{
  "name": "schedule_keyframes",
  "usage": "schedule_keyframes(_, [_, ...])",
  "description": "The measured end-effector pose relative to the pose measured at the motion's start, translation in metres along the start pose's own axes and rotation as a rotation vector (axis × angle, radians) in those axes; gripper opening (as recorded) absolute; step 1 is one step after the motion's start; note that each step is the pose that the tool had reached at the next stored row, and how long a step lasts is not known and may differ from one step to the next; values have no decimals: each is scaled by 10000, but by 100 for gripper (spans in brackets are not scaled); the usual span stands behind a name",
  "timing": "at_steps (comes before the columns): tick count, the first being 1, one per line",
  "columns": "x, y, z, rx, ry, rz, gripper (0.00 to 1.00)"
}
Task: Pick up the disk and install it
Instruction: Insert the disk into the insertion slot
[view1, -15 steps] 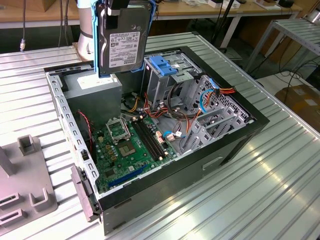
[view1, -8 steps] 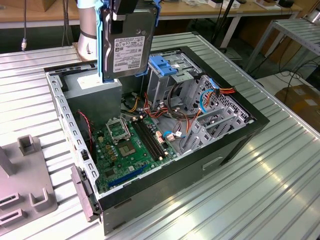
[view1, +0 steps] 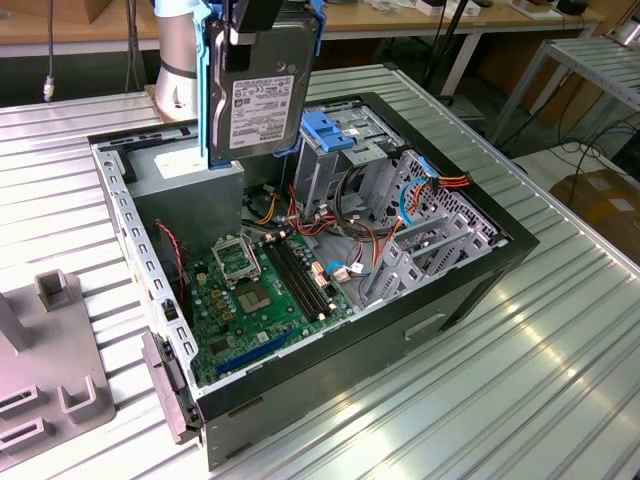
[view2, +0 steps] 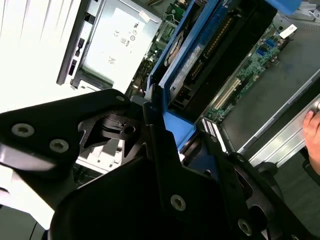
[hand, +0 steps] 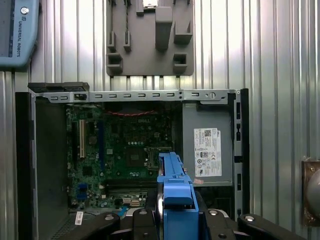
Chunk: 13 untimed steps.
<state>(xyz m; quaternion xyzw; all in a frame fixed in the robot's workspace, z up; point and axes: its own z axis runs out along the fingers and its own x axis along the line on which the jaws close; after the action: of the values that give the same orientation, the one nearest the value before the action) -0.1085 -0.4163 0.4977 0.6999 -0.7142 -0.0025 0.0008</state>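
Note:
The disk (view1: 262, 100) is a grey-metal drive with a white label, clipped in a blue side bracket. It hangs upright in the air above the back of the open computer case (view1: 440, 300), over the power-supply box. My gripper (view1: 248, 28) is shut on its upper edge from above. In the first wrist view the disk (hand: 172, 195) shows edge-on as a blue strip between my black fingers, with the motherboard beyond it. In the second wrist view the disk (view2: 210, 47) runs away from my gripper (view2: 172, 132) toward the case floor.
Inside the case lie the green motherboard (view1: 255, 290), the grey power-supply box (view1: 190, 175) and a metal drive cage (view1: 340, 165) topped by a blue latch (view1: 330, 130), with loose cables. A grey fixture (view1: 50, 380) sits on the ribbed table. A hand (view2: 313, 137) rests beside the case.

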Motion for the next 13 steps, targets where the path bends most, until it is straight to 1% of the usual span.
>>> schedule_keyframes(6, [23,-11,0,1,-1,0,37])
schedule_keyframes(13, [26,-17,0,0,0,0,37])
